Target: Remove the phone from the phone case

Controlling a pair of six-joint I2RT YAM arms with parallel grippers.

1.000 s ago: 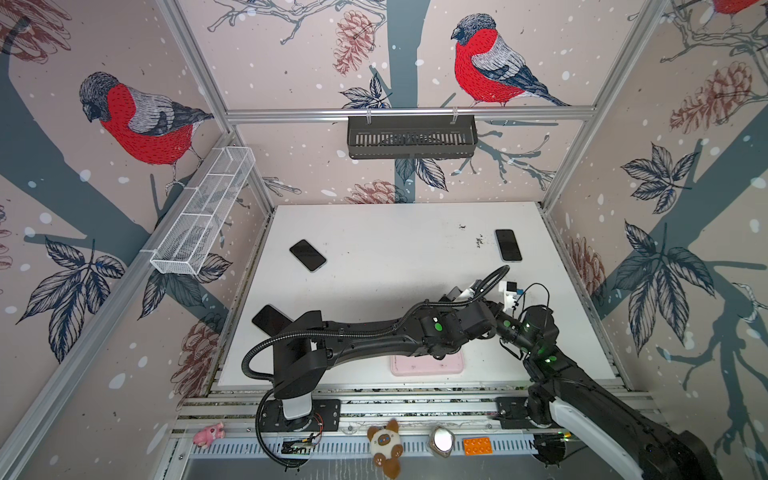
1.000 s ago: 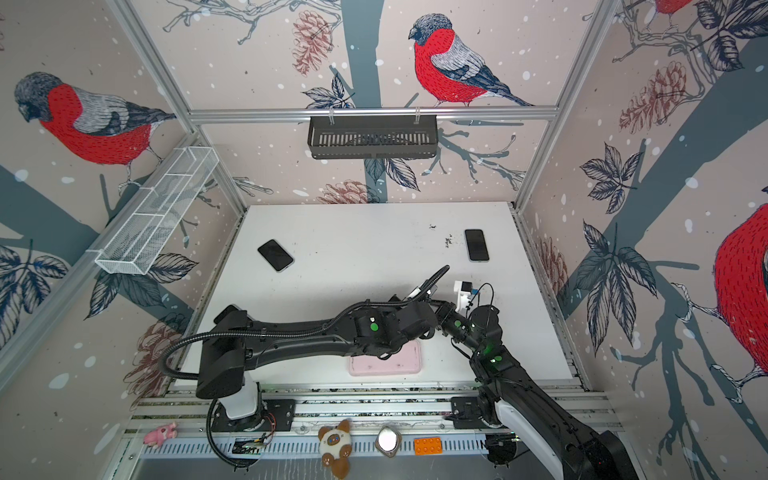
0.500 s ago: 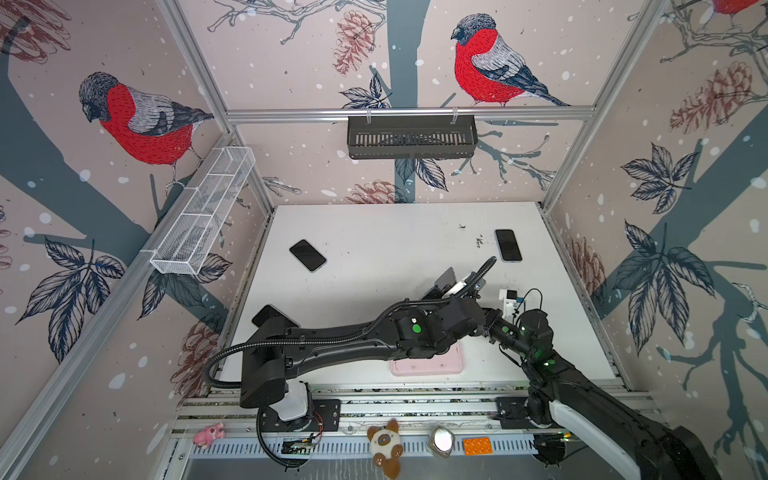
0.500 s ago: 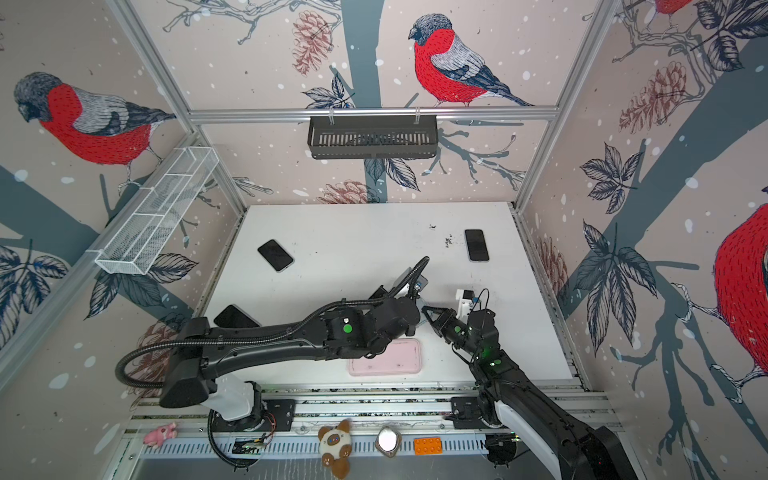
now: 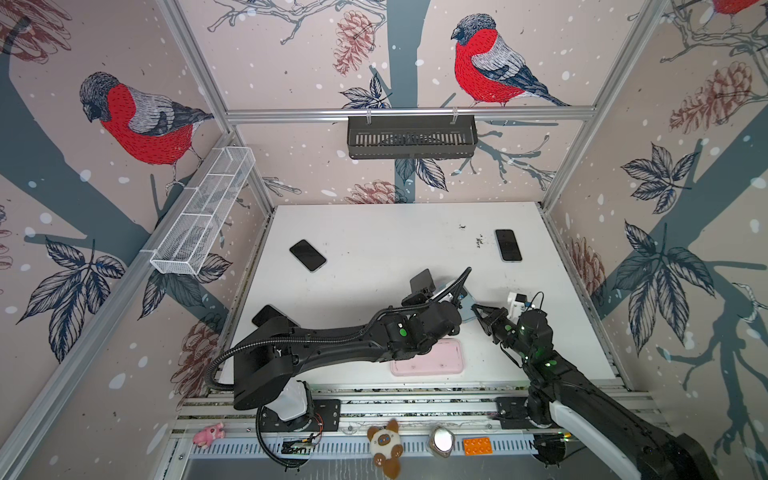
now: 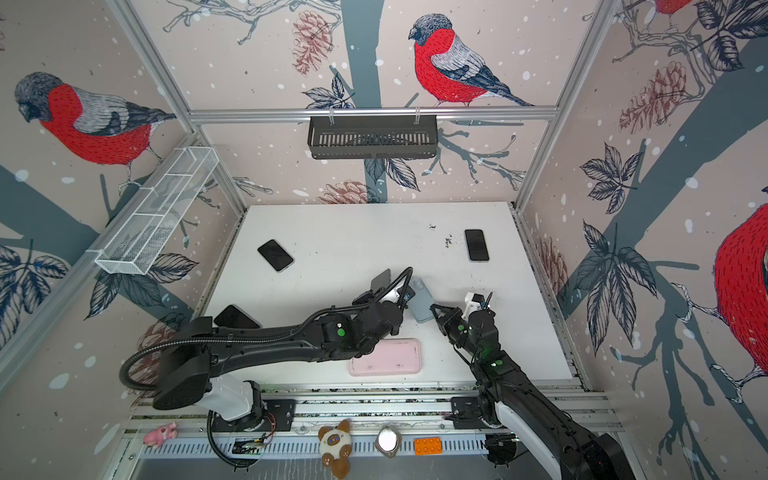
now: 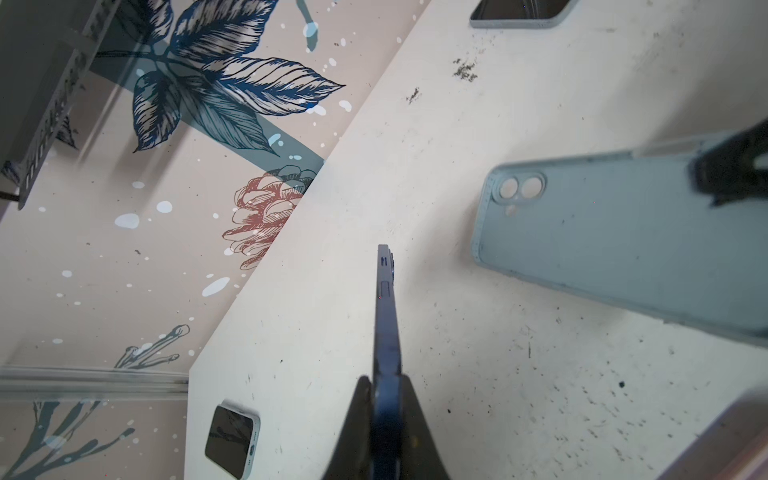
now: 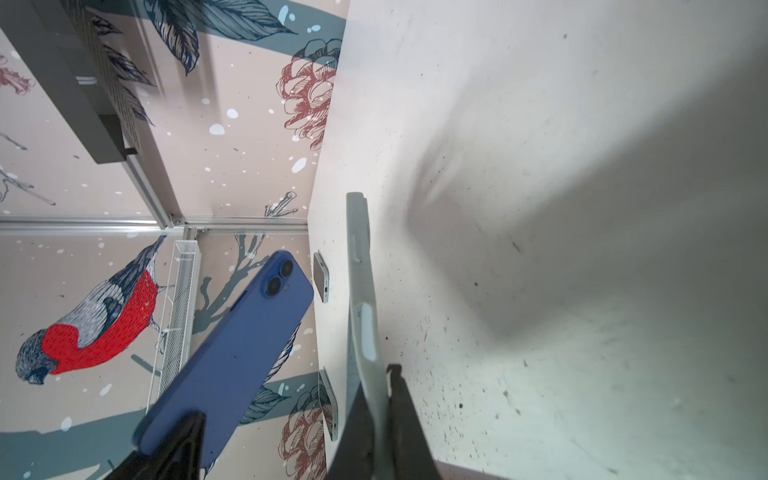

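The table (image 5: 386,232) is left free at 12 o'clock, obstructed by a spare phone (image 5: 307,255) at 10 and a pink case (image 5: 432,361) at 6

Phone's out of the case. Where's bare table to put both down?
Widest bare patch: back middle of the table, between the back-left phone and back-right phone. A smaller one lies by the right edge, in front of the back-right phone. Crowded: front centre, with the pink case, left arm, right arm; front-left phone.

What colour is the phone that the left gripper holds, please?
The phone is blue, best seen in the right wrist view.
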